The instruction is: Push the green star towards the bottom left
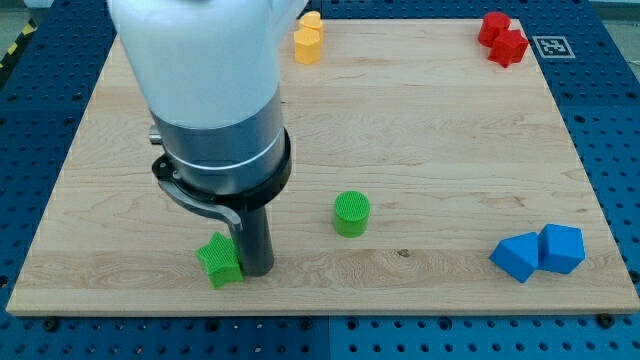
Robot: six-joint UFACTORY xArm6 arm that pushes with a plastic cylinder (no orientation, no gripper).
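The green star (pixel 219 261) lies near the board's bottom edge, left of centre. My tip (pixel 258 271) stands right beside it, touching or nearly touching its right side. The arm's large white and grey body hangs over the board's upper left and hides what lies under it.
A green cylinder (pixel 351 214) sits to the right of my tip. Two yellow blocks (pixel 308 42) lie at the top centre. Two red blocks (pixel 502 40) lie at the top right. Two blue blocks (pixel 540 252) lie at the bottom right. The wooden board (pixel 450 130) ends just below the star.
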